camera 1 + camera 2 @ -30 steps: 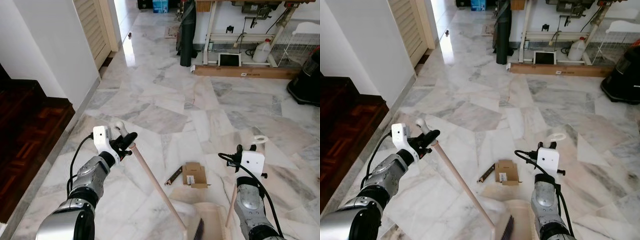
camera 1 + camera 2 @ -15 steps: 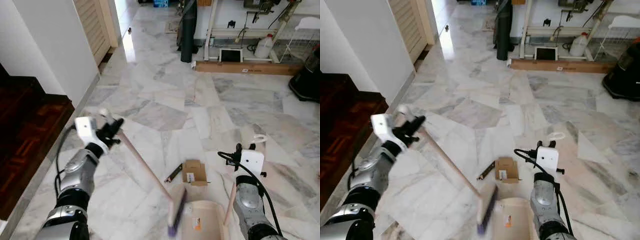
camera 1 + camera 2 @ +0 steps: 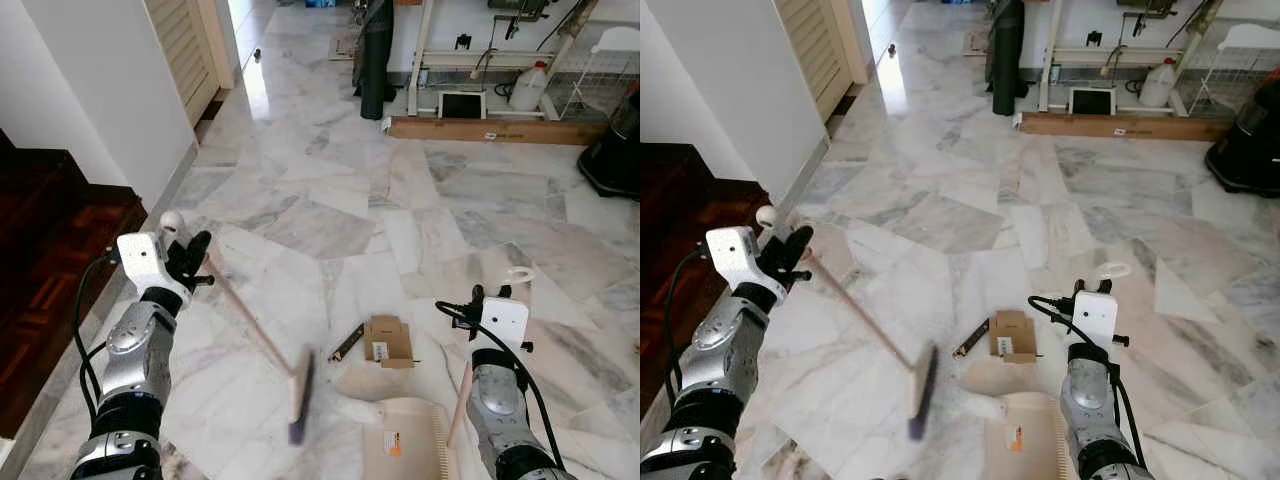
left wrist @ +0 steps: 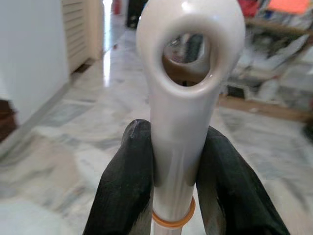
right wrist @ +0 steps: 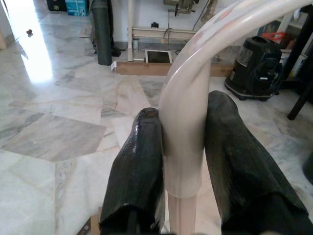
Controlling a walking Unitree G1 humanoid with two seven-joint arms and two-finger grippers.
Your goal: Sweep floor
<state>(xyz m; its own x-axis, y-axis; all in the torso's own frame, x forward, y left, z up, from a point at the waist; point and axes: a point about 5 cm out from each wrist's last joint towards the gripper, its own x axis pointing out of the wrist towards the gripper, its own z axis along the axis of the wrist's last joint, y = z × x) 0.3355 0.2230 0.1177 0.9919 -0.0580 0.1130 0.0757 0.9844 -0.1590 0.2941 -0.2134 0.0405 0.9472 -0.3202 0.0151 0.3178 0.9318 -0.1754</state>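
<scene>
Left gripper (image 4: 173, 171) clamps broom (image 3: 255, 335) handle, head raised beside cardboard scrap (image 3: 387, 343); right gripper (image 5: 183, 166) grips dustpan (image 3: 400, 445) handle, pan positioned to catch debris.

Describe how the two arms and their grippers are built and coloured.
Both arms are silver metal with dark, ribbed joint sections. The left arm and right arm each carry a white box-shaped camera at the wrist, fed by a looping black cable. The left gripper and right gripper each have two long, rounded matte black fingers. No markings are readable.
</scene>
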